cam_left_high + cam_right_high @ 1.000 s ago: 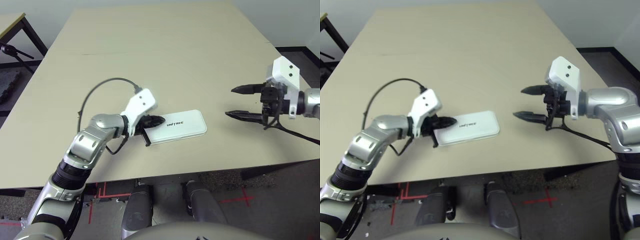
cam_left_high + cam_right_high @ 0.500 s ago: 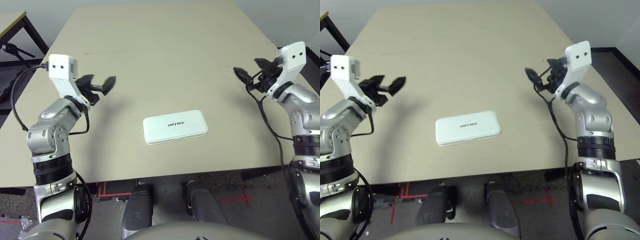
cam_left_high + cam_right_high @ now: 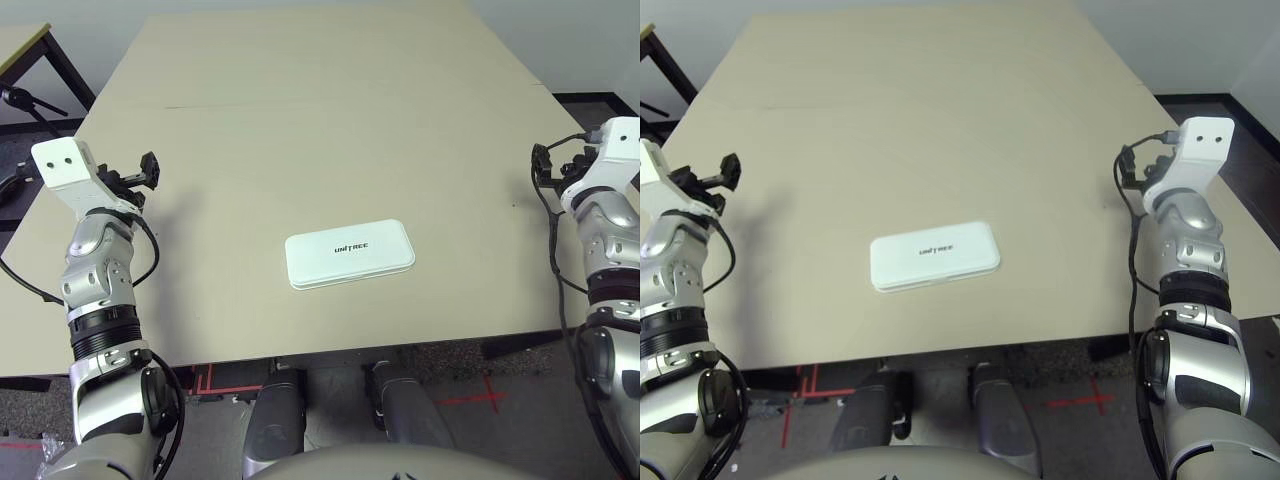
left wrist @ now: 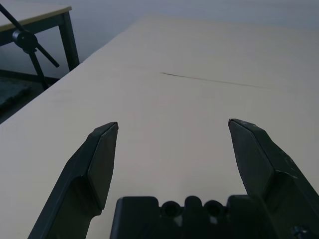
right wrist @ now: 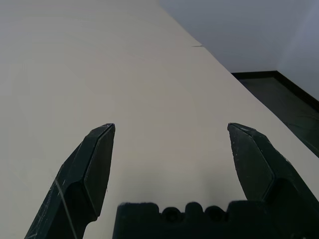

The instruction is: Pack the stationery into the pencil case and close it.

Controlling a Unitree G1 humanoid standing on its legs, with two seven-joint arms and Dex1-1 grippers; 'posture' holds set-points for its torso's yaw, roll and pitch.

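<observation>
The white pencil case (image 3: pixel 350 253) lies flat and closed near the table's front middle, "UNITREE" lettering up. The stationery is out of view. My left gripper (image 3: pixel 149 171) is raised at the table's left edge, far from the case. In the left wrist view it (image 4: pixel 172 124) is open with nothing between its fingers. My right gripper (image 3: pixel 1126 166) is raised at the right edge, equally far from the case. It (image 5: pixel 171 127) is also open over bare tabletop.
The beige table (image 3: pixel 330 120) has a thin dark seam (image 3: pixel 210 106) across its far half. Another table (image 3: pixel 22 45) and a black stand (image 3: pixel 28 101) lie beyond the left edge. Dark floor (image 3: pixel 1250 130) borders the right side.
My left gripper has come off the case's left end, opened and swung out to the left edge. The right arm has drawn back to the right edge. The case has stayed put.
</observation>
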